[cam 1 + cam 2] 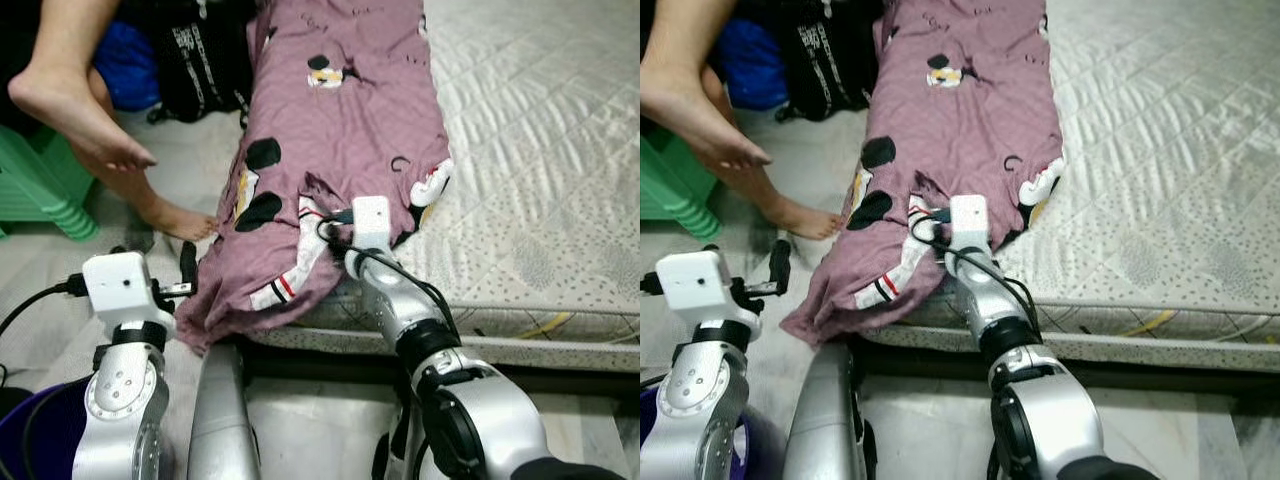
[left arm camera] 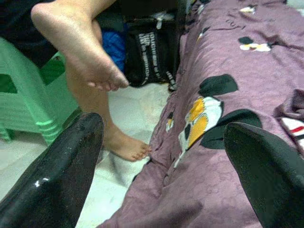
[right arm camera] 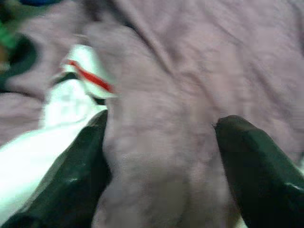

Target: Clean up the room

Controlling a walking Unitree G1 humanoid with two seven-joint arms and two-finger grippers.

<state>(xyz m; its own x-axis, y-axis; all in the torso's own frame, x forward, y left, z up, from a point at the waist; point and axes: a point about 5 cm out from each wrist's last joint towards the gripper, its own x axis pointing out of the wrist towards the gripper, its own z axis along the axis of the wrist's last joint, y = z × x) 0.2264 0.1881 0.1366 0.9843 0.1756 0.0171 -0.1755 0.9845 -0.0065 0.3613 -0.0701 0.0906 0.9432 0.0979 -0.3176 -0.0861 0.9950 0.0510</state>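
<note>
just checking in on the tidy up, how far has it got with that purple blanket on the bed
Nothing looks finished: the purple blanket lies rumpled along the mattress edge, one end drooping toward the floor. In hand: the right gripper is down on the blanket, jaws open around a fold; the left gripper is open beside the hanging end. Left: gripping it, then straightening or folding. A person's feet are close by.

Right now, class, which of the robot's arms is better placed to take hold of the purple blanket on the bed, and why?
The right. Its pincer is open and pressed into the purple blanket on the mattress, fabric bunched between the fingers. The left pincer, also open, sits off the bed's edge near the blanket's hanging corner.
</note>
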